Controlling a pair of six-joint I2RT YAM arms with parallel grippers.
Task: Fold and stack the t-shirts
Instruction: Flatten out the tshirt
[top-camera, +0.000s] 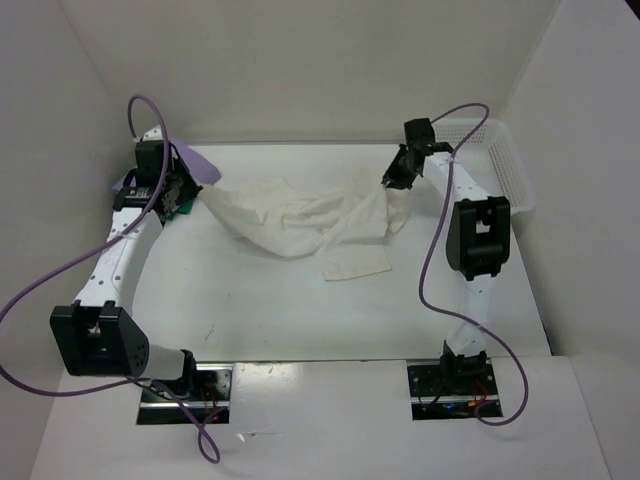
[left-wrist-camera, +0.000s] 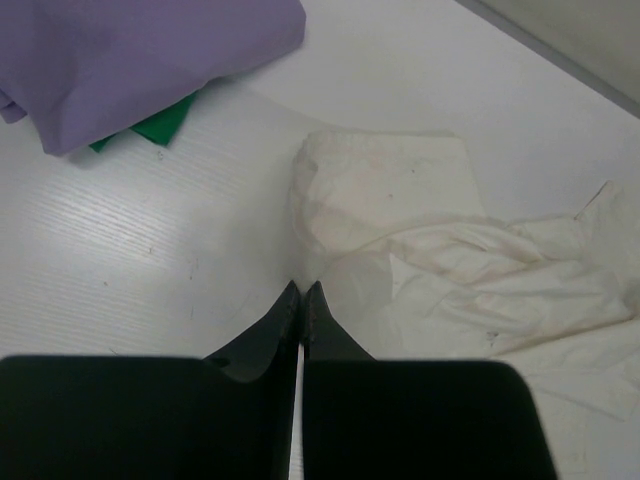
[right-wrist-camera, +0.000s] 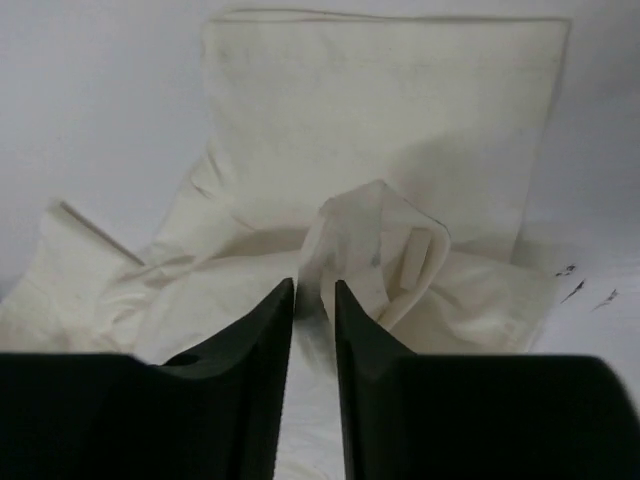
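The cream-white t-shirt (top-camera: 300, 220) lies crumpled across the back of the table, stretched between both grippers. My left gripper (top-camera: 196, 190) is shut on the shirt's left edge; in the left wrist view the jaws (left-wrist-camera: 301, 288) are pressed together on thin cream cloth (left-wrist-camera: 400, 230). My right gripper (top-camera: 396, 178) is slightly open around a bunched fold at the shirt's right end; in the right wrist view the cloth (right-wrist-camera: 380, 130) runs between the fingertips (right-wrist-camera: 314, 285). The lavender-purple t-shirt (left-wrist-camera: 150, 60) lies folded at the far left over the bright green t-shirt (left-wrist-camera: 160, 122), mostly hidden under my left arm in the top view (top-camera: 126, 184).
A white plastic lattice basket (top-camera: 510, 165) stands at the back right, beside the right arm. White walls close in the table at the back and both sides. Purple cables loop off both arms.
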